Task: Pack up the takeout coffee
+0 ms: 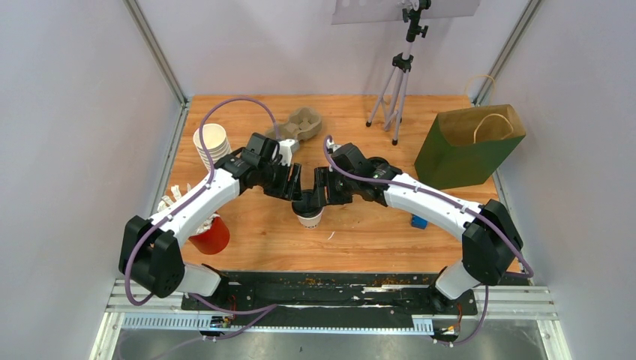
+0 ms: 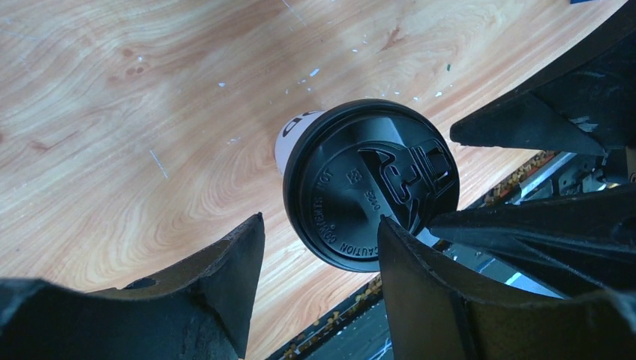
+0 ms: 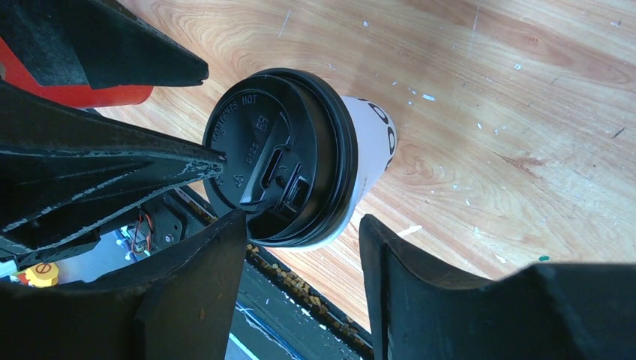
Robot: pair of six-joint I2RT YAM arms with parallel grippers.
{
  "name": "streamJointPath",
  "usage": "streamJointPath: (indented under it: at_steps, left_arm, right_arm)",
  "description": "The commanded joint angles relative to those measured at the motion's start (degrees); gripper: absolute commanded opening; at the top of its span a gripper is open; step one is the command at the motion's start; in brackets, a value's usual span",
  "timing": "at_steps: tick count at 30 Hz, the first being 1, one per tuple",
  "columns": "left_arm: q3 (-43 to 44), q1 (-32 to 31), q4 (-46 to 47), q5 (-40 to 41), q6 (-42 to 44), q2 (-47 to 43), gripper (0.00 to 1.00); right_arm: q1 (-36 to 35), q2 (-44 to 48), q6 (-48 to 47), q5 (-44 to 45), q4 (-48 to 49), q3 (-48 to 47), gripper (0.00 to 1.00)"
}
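left tool (image 1: 294, 186), right tool (image 1: 321, 192) close together above black-lidded white cup (image 1: 308, 218)

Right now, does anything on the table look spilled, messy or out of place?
No spill: the black lid sits on the white cup. But small white flecks litter the table around it, and brownish crumbs line the black strip along its near edge.

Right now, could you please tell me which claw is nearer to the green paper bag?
Right. The right claw is at the lidded cup, on the side towards the green paper bag at the far right; the left claw faces it from the cup's other side, farther away.
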State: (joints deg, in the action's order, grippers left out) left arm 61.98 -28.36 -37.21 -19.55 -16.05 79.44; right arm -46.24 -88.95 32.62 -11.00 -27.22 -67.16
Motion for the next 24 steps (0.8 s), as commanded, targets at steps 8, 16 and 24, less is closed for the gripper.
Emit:
streamJointPath:
  at_steps: [8, 16, 24]
  left_arm:
    - [-1.40, 0.06, 1.53, -4.09, 2.68, -0.54, 0.66]
    - [-1.29, 0.06, 1.33, -3.03, 2.63, -1.05, 0.66]
    - [-1.16, 0.06, 1.78, -3.62, 3.34, 0.42, 0.63]
  right_arm:
    - [-0.37, 1.50, -1.70, 0.86, -1.13, -0.12, 0.49]
    - [-0.30, 3.15, -1.47, 0.54, -2.38, 0.44, 0.48]
    - [-0.26, 3.32, -2.26, 1.11, -2.31, -0.99, 0.49]
